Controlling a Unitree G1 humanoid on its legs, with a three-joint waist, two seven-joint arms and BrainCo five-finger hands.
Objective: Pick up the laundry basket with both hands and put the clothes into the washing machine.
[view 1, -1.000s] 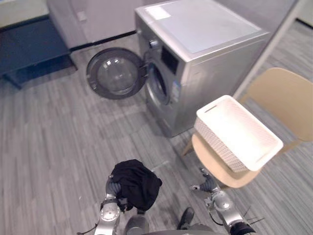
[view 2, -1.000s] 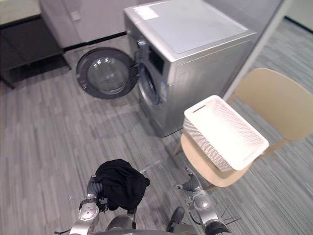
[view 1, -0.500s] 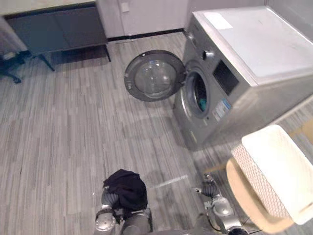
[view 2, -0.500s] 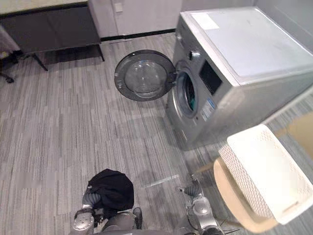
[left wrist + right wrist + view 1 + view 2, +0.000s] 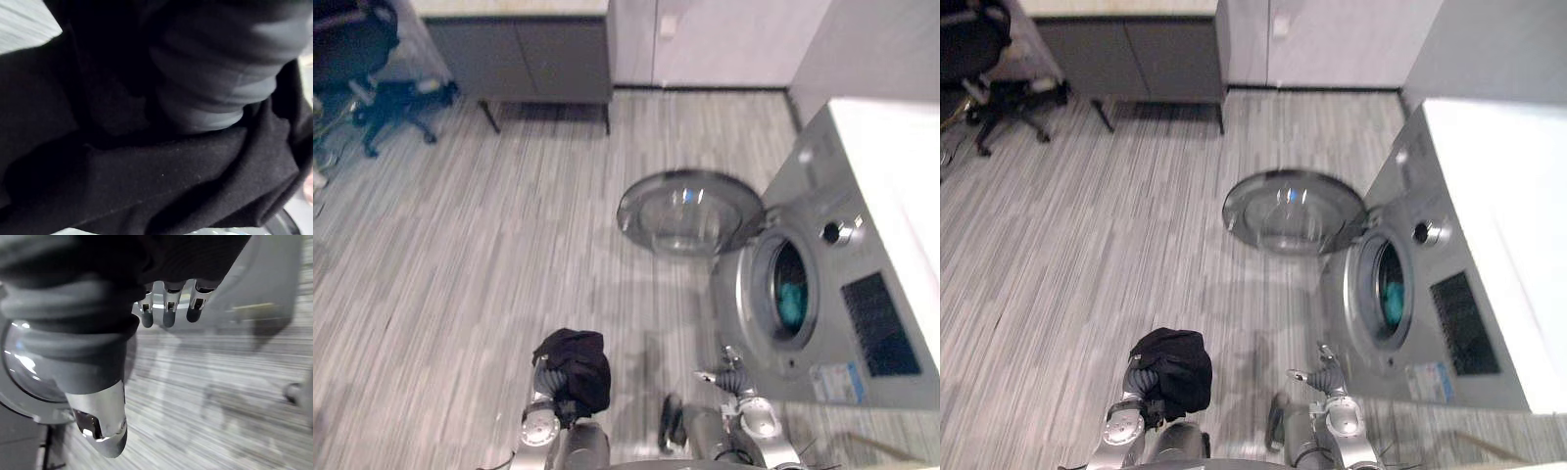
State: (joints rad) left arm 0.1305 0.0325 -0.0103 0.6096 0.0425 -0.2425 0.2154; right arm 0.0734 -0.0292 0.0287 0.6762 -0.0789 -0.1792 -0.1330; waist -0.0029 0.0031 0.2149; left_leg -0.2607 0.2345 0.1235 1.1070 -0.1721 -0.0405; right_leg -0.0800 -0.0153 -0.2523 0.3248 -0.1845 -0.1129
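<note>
Crumpled black garment (image 5: 576, 364) covers the left hand (image 5: 205, 88), which grips it. Right hand (image 5: 732, 378) fingers (image 5: 168, 308) hang loose and empty, with the silver front-loading washing machine (image 5: 847, 294) beyond them.

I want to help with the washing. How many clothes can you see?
2. A black garment is draped over the left hand, and a teal garment lies inside the washing machine. More may be hidden deeper in the drum.

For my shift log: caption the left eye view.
Black garment draped over left hand before washing machine, door open; right hand open.
</note>
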